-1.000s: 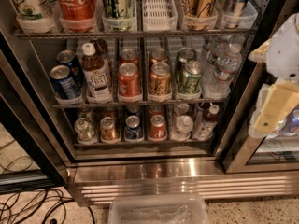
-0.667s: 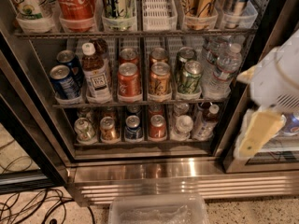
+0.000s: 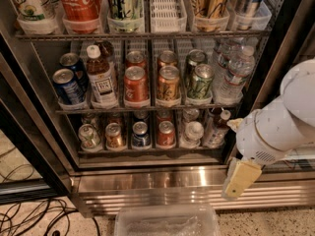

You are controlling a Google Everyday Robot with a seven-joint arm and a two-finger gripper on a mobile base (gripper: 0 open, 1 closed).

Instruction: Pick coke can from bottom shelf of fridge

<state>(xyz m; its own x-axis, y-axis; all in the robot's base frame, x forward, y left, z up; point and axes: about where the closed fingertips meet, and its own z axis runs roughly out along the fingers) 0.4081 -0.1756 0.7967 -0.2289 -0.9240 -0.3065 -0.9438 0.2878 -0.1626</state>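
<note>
Approach stage of a pick from the tall stainless-steel display fridge [image 3: 147, 183]. The small red coke can with a silver lid [image 3: 166, 133] stands upright at the front of its lane on the grey wire bottom shelf [image 3: 98, 153]. A dark blue can [image 3: 141, 134] is just beside it on the left and a pale, clear-lidded container [image 3: 191, 132] just beside it on the right. The lane trays hold each row in file, so the front item sits at the rail where it can be reached. This close packing probably leaves only the can's front and top free for a grasp.

The tan gripper [image 3: 239, 178] hangs from the white arm [image 3: 275, 127] at the right of the view. It is in front of the fridge's steel base, below the shelf and well apart from the can. It is open, and no can is in it. This low position to one side leaves the row of cans unobstructed to the camera, and likely suits a level entry under the middle rack.

Compared with one second earlier, the arm has descended from beside the middle rack to base level and swung inward. The cans and bottles are unchanged.
</note>
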